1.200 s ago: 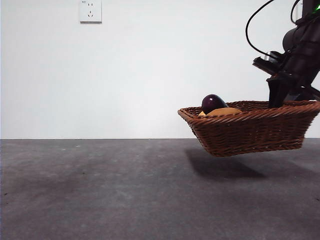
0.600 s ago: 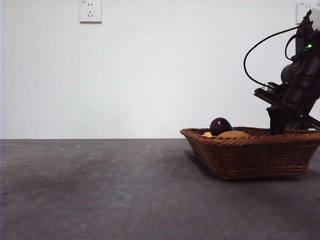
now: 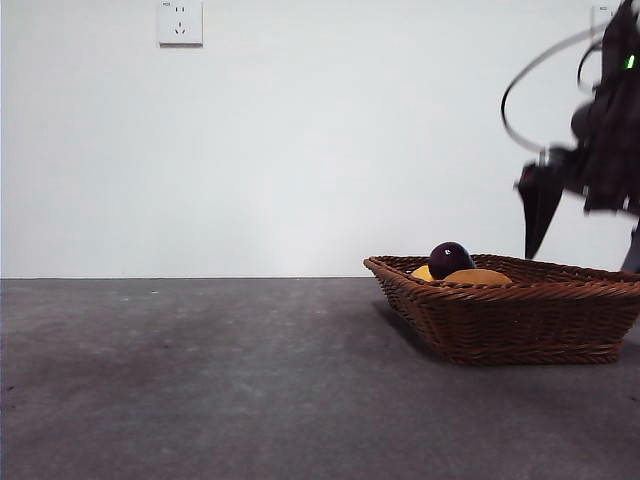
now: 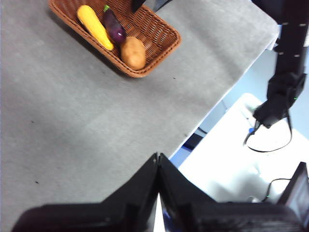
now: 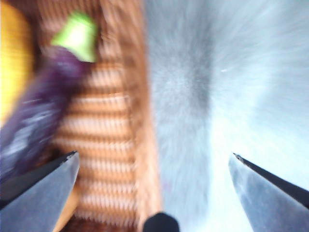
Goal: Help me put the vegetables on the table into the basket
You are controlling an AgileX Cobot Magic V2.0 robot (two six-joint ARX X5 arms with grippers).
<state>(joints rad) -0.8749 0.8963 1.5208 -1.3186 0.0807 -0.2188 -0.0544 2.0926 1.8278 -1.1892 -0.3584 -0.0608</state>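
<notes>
The woven brown basket [image 3: 520, 320] rests on the dark grey table [image 3: 200, 380] at the right. It holds the yellow corn [image 4: 95, 26], the purple eggplant [image 4: 114, 27] and the brown potato [image 4: 133, 53]. In the front view the eggplant [image 3: 450, 258] and the potato [image 3: 478, 277] show above the rim. My right gripper [image 5: 153, 186] is open, blurred, just above the basket's rim [image 5: 145, 121], with the eggplant [image 5: 34, 111] beside it; in the front view it hangs above the basket's right end [image 3: 545, 215]. My left gripper [image 4: 158, 159] is shut and empty, high over the table's edge.
A wall socket [image 3: 181, 22] is on the white wall behind. The left wrist view shows the table's edge [image 4: 212, 116] with a white surface [image 4: 227, 159] and cables below it.
The basket came down from the air onto the table. The right gripper has let go of its rim, opened and risen a little above it.
</notes>
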